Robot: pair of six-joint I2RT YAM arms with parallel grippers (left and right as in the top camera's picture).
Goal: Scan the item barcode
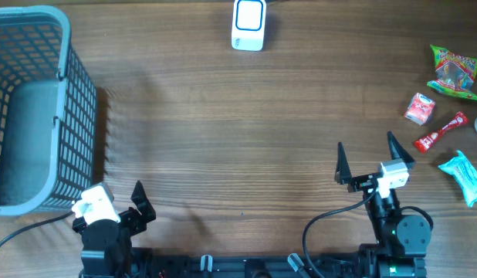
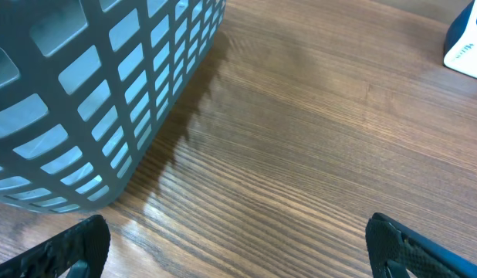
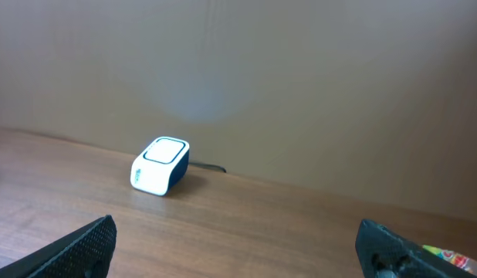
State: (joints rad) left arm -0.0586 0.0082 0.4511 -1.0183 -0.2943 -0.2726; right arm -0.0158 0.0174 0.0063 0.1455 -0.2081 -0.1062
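both grippers stand released and empty. the right gripper (image 1: 366, 158) has its fingers spread wide, nothing between them; the left gripper (image 1: 119, 197) is likewise spread, with only bare table (image 1: 223, 154) between its fingertips in the left wrist view.

the items to be scanned lie in a loose cluster to the outer right of the right gripper: a small red packet (image 1: 418, 108) nearest, just ahead of it and to its right; a red stick-shaped wrapper (image 1: 441, 132) beside that, its long axis slanting up and away from the fingers; a green bag (image 1: 455, 72) further ahead; a teal packet (image 1: 464, 177) level with the wrist, furthest out. none of them touches the gripper.

the scanner (image 1: 248, 24) sits well ahead of the right gripper and off to its left, at the far edge of the table; the right wrist view shows it ahead-left (image 3: 160, 166), upright, apart from everything else.

judgement: the right arm is plainly the nearer one to every item; the left gripper is well apart from them, sitting just beside the basket (image 1: 38, 108). the coming move likely turns on a swing to the right and slightly forward. which face carries the barcode cannot be told from these views.
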